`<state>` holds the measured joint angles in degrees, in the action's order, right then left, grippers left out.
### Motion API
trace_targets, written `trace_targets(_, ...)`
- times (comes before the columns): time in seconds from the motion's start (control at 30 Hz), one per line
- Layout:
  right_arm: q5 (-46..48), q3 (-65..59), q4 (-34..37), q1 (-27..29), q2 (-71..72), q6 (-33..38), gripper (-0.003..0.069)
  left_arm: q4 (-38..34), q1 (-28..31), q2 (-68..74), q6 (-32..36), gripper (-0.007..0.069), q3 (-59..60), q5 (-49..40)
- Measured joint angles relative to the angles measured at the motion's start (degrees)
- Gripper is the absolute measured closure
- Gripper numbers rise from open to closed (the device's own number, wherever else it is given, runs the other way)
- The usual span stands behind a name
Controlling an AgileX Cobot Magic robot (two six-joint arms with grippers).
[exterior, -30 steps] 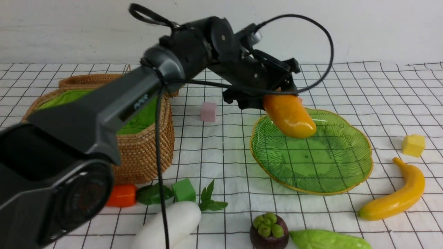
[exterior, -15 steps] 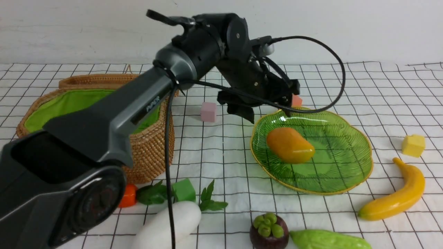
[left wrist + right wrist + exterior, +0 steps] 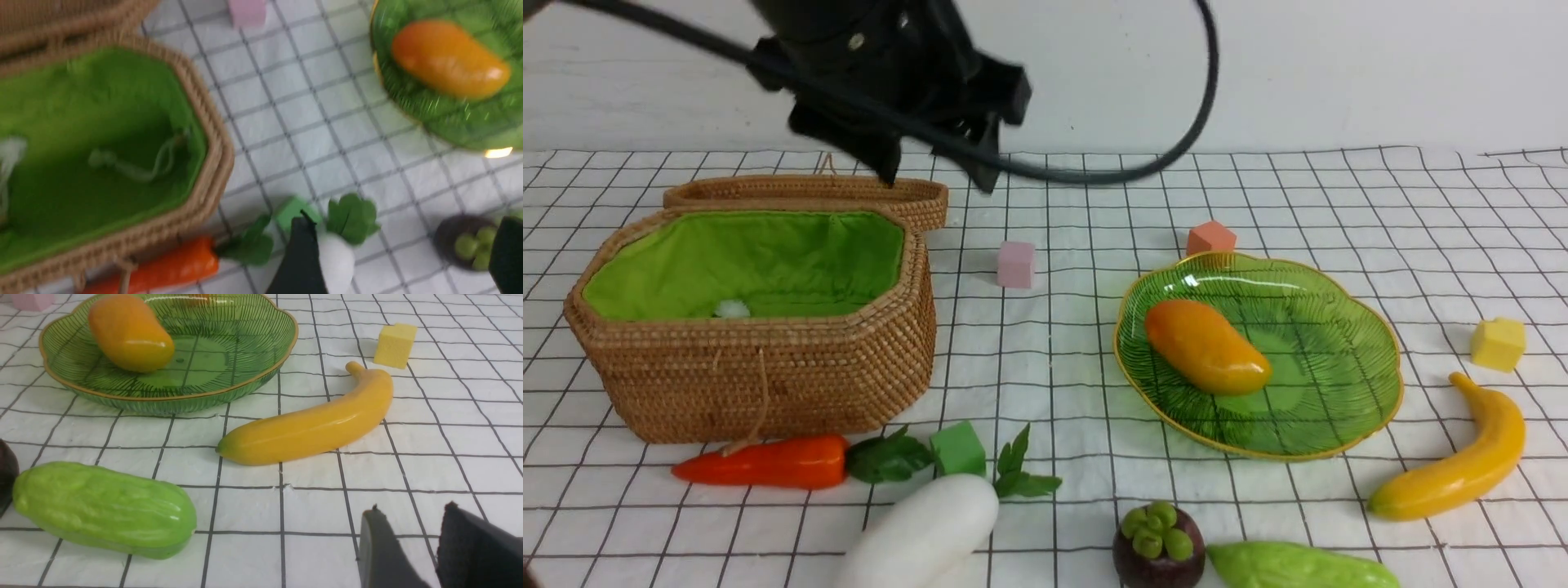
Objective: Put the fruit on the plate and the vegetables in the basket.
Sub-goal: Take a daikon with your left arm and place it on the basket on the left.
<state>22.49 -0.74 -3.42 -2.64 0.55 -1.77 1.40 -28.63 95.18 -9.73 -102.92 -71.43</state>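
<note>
The orange-yellow mango (image 3: 1207,346) lies in the green plate (image 3: 1339,359). The banana (image 3: 1462,465) is on the cloth to the plate's right, and the mangosteen (image 3: 1158,545) and green gourd (image 3: 1298,565) are at the front edge. The carrot (image 3: 768,461) and white radish (image 3: 923,535) lie in front of the open basket (image 3: 768,384). My left gripper (image 3: 935,175) hangs open and empty, high above the basket's back right corner. My right gripper (image 3: 412,510) is out of the front view. It is low over bare cloth near the banana (image 3: 310,424), jaws apart, holding nothing.
The basket's lid (image 3: 809,192) lies folded back behind it. Small cubes stand about: pink (image 3: 1016,264), orange (image 3: 1210,238) behind the plate, yellow (image 3: 1498,343) at the right, green (image 3: 957,448) beside the radish leaves. A black cable loops from the left arm.
The left gripper let go of the mango, which now rests in the plate. The left arm then rose and swung left, uncovering the basket and carrot.
</note>
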Motion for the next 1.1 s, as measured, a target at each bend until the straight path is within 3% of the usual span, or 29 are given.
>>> trace_targets(0.13,0.0,0.0,0.0,0.0,0.0,0.0,0.0416,-0.07,0.0,-2.63,0.2,0.0064,17.16,1.21)
trace_targets(0.2,0.0,0.0,0.0,0.0,0.0,0.0,0.0416,-0.21,0.0,-1.48,0.25,0.0064,27.95,9.93)
trace_targets(0.33,0.0,0.0,0.0,0.0,0.0,0.0,0.0416,-0.48,0.0,2.5,0.26,0.0064,37.15,24.18)
trace_targets(0.47,0.0,0.0,0.0,0.0,0.0,0.0,0.0416,-5.6,-0.07,5.93,0.48,0.0064,38.53,31.14)
trace_targets(0.57,0.0,0.0,0.0,0.0,0.0,0.0,0.0416,-8.55,-0.64,8.38,1.1,0.0069,38.29,33.28)
trace_targets(0.63,0.0,0.0,0.0,0.0,0.0,0.0,0.0416,-6.68,-0.64,9.78,1.55,0.0083,38.72,33.3)
trace_targets(0.73,0.0,0.0,0.0,0.0,0.0,0.0,0.0416,-5.07,-0.14,11.21,2.22,0.0154,38.93,32.56)
trace_targets(0.97,0.0,0.0,0.0,0.0,0.0,0.0,0.0416,-4.87,-0.14,11.21,2.42,0.0155,38.66,31.94)
trace_targets(1.1,0.05,0.0,0.0,0.0,0.0,0.0,0.0416,-5.27,-0.14,10.82,2.42,0.0155,37.58,25.82)
